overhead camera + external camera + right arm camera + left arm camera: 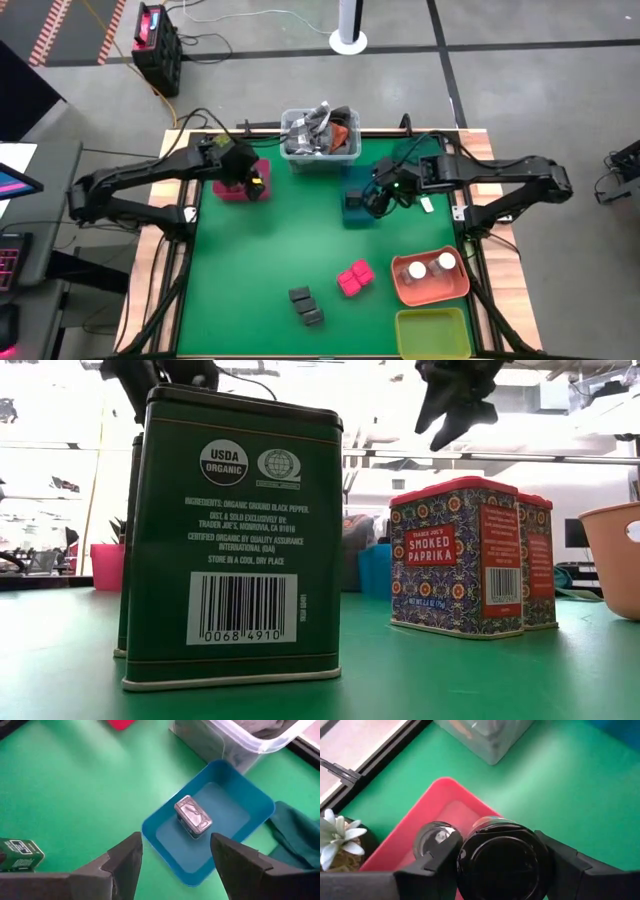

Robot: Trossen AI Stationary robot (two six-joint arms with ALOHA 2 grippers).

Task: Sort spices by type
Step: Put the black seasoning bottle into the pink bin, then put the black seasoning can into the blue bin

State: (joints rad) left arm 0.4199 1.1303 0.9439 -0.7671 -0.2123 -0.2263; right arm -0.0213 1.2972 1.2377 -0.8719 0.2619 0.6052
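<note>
My left gripper (pixel 502 870) is shut on a dark round jar (pixel 502 862) with a black lid, over the pink tray (pixel 228 187) at the far left. A second dark jar (pixel 432 839) stands in that tray. My right gripper (pixel 175 870) hangs open above the blue tray (pixel 240 815), where a metal tin (pixel 193 815) lies. Three dark green pepper tins (pixel 306 305) and two pink-topped paprika tins (pixel 353 278) stand on the green mat. Two white-capped jars (pixel 430 267) stand in the orange tray (pixel 455 288). My left gripper pinches the dark jar's round sides (pixel 465 870), just below the lid, between its two fingers (pixel 435 865). The fingers slant down from the table's left. The jar is upright, lid up; its bottom is hidden below it, so I cannot tell whether it touches the tray.
A clear bin of clutter (pixel 320 135) stands at the far middle, between the pink and blue trays. A yellow tray (pixel 432 332) sits at the near right corner. A small potted plant (pixel 335 840) stands beside the pink tray. A dark green cloth (pixel 295 835) lies by the blue tray.
</note>
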